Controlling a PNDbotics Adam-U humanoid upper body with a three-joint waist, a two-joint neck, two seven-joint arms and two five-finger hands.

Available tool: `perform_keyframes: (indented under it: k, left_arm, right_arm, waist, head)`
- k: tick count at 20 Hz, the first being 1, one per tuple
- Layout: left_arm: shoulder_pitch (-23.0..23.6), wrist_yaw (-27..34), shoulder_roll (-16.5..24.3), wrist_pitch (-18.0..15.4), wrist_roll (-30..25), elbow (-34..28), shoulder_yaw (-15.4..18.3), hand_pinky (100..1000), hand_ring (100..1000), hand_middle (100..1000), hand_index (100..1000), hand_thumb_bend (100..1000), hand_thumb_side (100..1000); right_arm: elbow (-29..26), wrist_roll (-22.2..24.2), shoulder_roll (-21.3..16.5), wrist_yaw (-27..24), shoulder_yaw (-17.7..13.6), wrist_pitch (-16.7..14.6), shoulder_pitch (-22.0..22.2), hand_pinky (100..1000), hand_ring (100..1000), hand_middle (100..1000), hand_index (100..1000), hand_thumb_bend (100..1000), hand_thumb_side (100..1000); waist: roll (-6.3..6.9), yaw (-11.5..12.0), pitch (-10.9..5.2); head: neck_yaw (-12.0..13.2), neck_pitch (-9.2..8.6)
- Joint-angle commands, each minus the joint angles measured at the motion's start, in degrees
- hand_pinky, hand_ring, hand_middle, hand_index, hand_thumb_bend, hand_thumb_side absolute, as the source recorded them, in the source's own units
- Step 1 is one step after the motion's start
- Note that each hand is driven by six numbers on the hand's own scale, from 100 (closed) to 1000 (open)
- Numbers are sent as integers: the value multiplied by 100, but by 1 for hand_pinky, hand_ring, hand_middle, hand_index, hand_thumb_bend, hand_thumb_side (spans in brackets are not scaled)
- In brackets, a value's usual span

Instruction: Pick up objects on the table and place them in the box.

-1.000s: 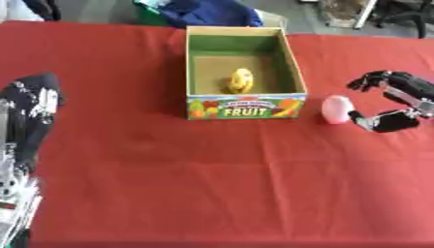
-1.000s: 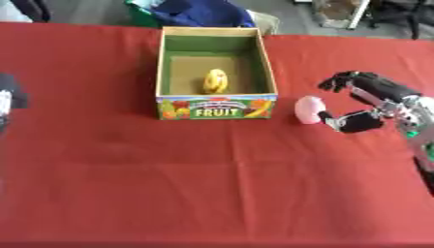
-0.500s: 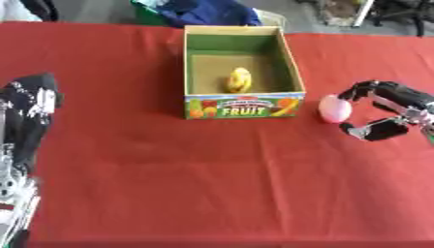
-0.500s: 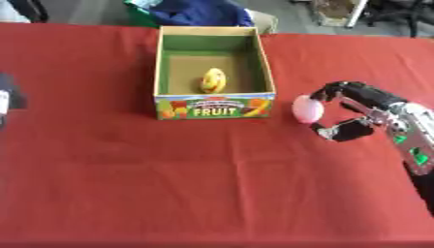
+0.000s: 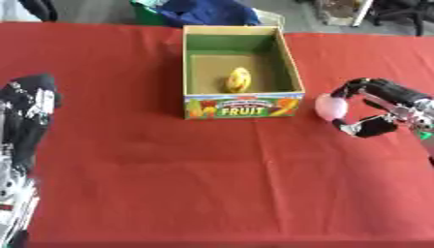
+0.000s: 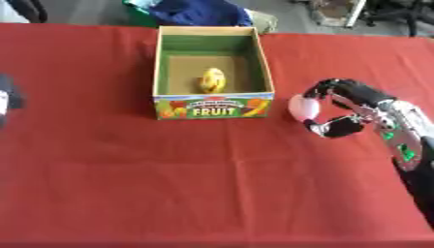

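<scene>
My left hand [image 5: 25, 111] is idling at the near left edge; I cannot tell how its fingers are set. My right hand [image 6: 343, 109] is curling fingers and thumb around the pink object [image 6: 301, 107], just right of the box [image 6: 213, 105]. A yellow fruit [image 6: 212, 80] is lying inside. Blue cloth [image 6: 195, 12] is sitting beyond the table [image 6: 127, 169].

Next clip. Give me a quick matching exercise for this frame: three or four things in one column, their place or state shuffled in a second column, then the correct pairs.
Things:
1. yellow object
2. pink object
3. right hand
4. left hand

Places or states:
A. on the red cloth just right of the box
B. at the view's left edge, away from the box
C. lying inside the box
D. fingers and thumb curled round the pink object

Pairs: 1-C, 2-A, 3-D, 4-B
</scene>
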Motion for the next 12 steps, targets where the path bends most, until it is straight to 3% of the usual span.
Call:
perform_keyframes:
  k: [1, 12]
  left_arm:
    - [-44, -12, 105, -12, 12, -82, 47, 622, 582, 547, 670, 271, 536]
    - [-42, -9, 97, -15, 12, -79, 48, 621, 582, 547, 669, 271, 536]
  right_arm:
    - [109, -248, -25, 245, -10, 61, -152, 818, 725, 700, 813, 240, 410]
    - [260, -1197, 144, 997, 30, 101, -327, 795, 677, 585, 681, 234, 428]
  waist:
    - [18, -3, -81]
    - [21, 16, -79]
  head:
    - [-27, 21]
    - [-39, 32]
